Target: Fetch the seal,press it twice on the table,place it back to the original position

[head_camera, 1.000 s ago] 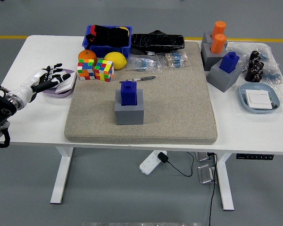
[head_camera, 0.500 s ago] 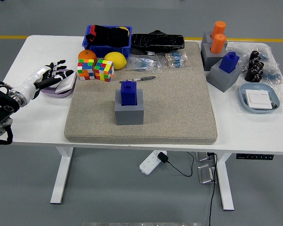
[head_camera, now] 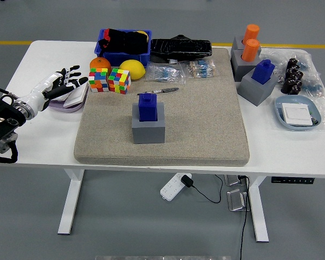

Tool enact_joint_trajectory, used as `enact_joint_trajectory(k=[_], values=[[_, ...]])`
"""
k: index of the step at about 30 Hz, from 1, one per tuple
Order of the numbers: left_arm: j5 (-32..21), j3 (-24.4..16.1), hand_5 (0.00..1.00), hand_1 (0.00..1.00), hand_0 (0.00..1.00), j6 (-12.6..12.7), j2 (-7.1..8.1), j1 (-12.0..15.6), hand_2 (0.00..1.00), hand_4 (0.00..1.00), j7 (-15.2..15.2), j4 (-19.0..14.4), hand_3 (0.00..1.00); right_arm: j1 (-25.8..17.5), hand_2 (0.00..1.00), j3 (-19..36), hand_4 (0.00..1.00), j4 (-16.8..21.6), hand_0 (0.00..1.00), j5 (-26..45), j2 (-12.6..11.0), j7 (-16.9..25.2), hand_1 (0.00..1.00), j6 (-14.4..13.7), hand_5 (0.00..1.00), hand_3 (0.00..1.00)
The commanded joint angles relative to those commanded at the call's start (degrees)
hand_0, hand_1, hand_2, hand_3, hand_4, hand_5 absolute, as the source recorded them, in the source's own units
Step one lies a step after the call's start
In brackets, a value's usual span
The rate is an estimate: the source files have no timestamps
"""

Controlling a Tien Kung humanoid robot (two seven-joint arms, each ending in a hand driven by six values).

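1. Since the earlier frames the left hand (head_camera: 58,82) has travelled up and to the right, from beside the lilac dish (head_camera: 70,99) to over its far side, nearer the cubes.
2. Its fingers (head_camera: 73,73) are spread apart and hold nothing; the tips point toward the two colour cubes (head_camera: 109,79).
3. The left arm comes in from the left edge, its black forearm over the bare white table (head_camera: 38,135).
4. The seal (head_camera: 148,106), a blue block with a small knob on top, stands upright in its grey holder (head_camera: 148,129) near the middle of the beige mat (head_camera: 206,124), well apart from the hand.
5. A pen (head_camera: 160,91) lies on the mat just behind the seal.
6. Behind the cubes sit an orange (head_camera: 99,63) and a lemon (head_camera: 132,69), and behind those a blue bin (head_camera: 123,54) with dark items in it.
7. At the right side of the mat another blue stamp (head_camera: 264,71) sits tilted in a grey holder, with two orange stamps (head_camera: 251,42) in grey holders behind it.
8. A pale blue dish (head_camera: 284,105) with a white card rests near the right edge of the table.
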Motion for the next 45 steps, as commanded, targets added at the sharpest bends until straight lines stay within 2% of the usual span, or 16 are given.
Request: enact_joint_trajectory(k=[24,45], values=[[-0.03,0.52,0.692,0.899,0.956,0.1,0.19,-0.07,0.937,0.89,-0.12,-0.04,0.987,-0.28,0.673,-0.73,0.784,-0.03,0.767,0.27,-0.45,0.03,0.678,-0.07,0.502,0.619],[-0.21,0.97,0.692,0.898,0.954,0.11,-0.12,-0.08,0.935,0.884,0.03,-0.04,0.987,-0.4,0.672,-0.14,0.784,0.01,0.767,-0.04,0.05,0.05,0.678,0.01,0.502,0.62]])
